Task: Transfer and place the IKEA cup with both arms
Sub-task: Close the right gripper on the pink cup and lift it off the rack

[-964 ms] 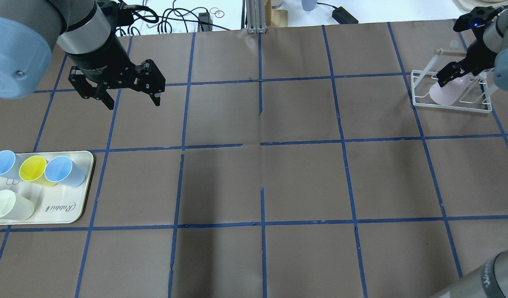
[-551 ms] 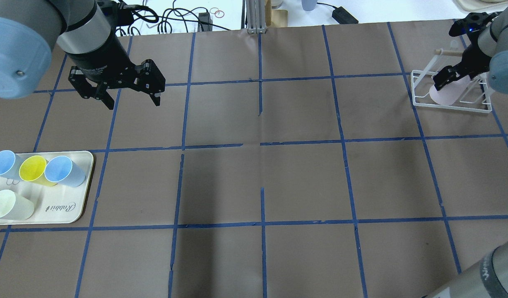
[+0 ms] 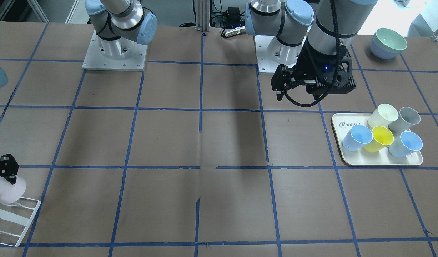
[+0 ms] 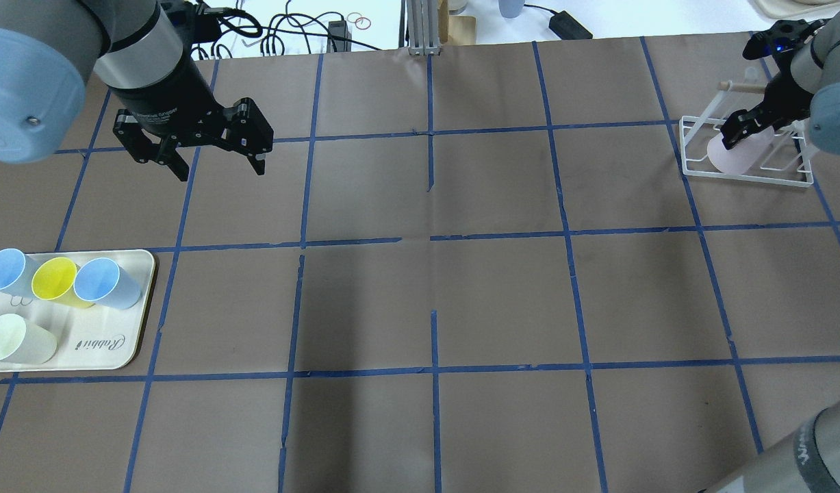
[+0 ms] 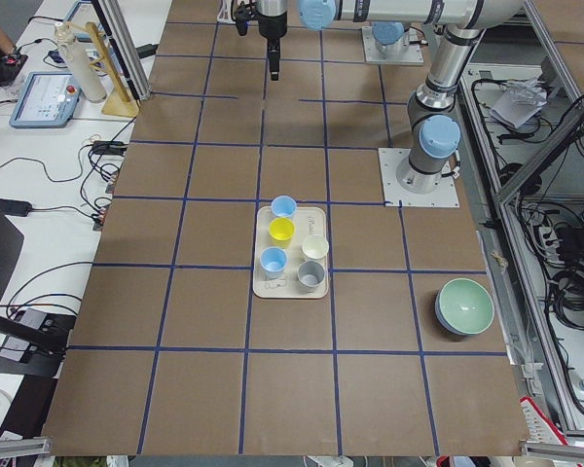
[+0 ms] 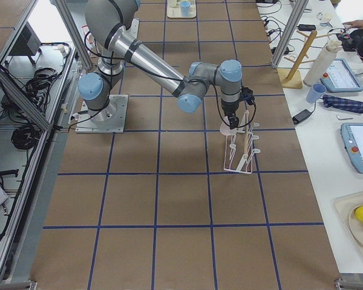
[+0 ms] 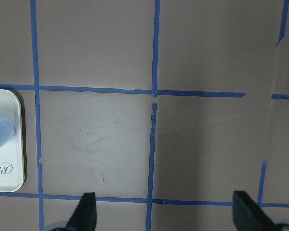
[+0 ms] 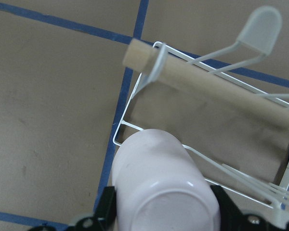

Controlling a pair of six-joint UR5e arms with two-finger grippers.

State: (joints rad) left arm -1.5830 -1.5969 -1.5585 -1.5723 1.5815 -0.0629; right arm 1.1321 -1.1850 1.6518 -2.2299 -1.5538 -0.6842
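The pale pink IKEA cup [image 4: 728,156] lies tilted in a white wire rack [image 4: 748,174] at the table's far right. It also shows in the right wrist view [image 8: 159,168] and the front view [image 3: 6,192]. My right gripper [image 4: 747,133] is down over the cup. In the right wrist view [image 8: 166,216] its fingers [image 8: 106,211] press against both sides of the cup. My left gripper [image 4: 221,171] is open and empty, hanging above the bare table at the back left. It also shows in the left wrist view [image 7: 166,211].
A cream tray [image 4: 98,342] at the front left holds two light blue cups, a yellow [image 4: 53,279], a cream-white [image 4: 12,339] and a grey cup [image 3: 408,117]. Stacked bowls [image 3: 388,41] sit near the left arm's base. The rack has a wooden bar [image 8: 207,86].
My right gripper has moved a little lower and closer onto the pink cup in the rack. The left arm has not moved.
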